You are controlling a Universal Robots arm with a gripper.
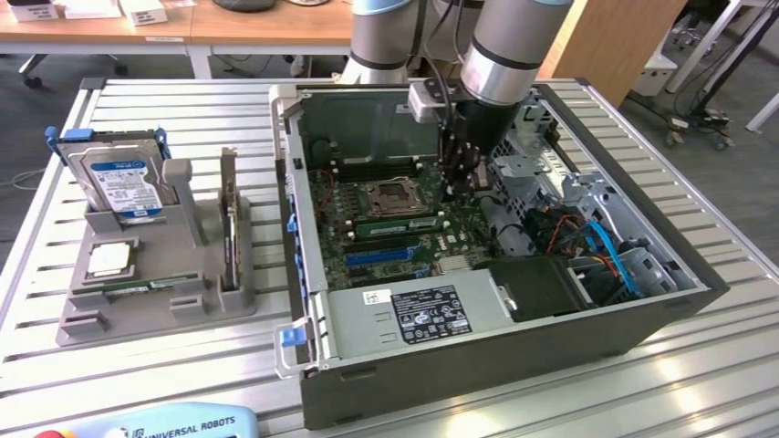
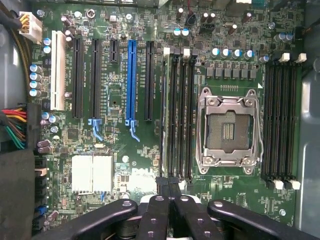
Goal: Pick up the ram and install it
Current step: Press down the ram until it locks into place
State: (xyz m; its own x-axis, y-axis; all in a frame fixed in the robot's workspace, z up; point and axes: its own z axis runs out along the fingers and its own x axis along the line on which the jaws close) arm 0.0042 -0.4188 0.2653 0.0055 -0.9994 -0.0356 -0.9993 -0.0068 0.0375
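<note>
The ram (image 1: 396, 219) is a thin green stick standing in a memory slot beside the open processor socket (image 1: 396, 194) on the motherboard. In the wrist view the ram (image 2: 170, 115) appears edge-on in the slot furthest from the socket (image 2: 227, 130) in that bank. My gripper (image 1: 461, 187) reaches down into the open computer case at one end of that slot. Its fingertips (image 2: 169, 186) are shut together right over the stick's end. Whether they press on it I cannot tell.
The case wall (image 1: 487, 338) surrounds the board, with the power supply (image 1: 414, 315) at the front and cables (image 1: 597, 246) at the exterior view's right. A grey holder (image 1: 146, 310) on the table's left carries a hard drive (image 1: 119, 182), a processor chip (image 1: 109, 260) and an upright card (image 1: 229, 210).
</note>
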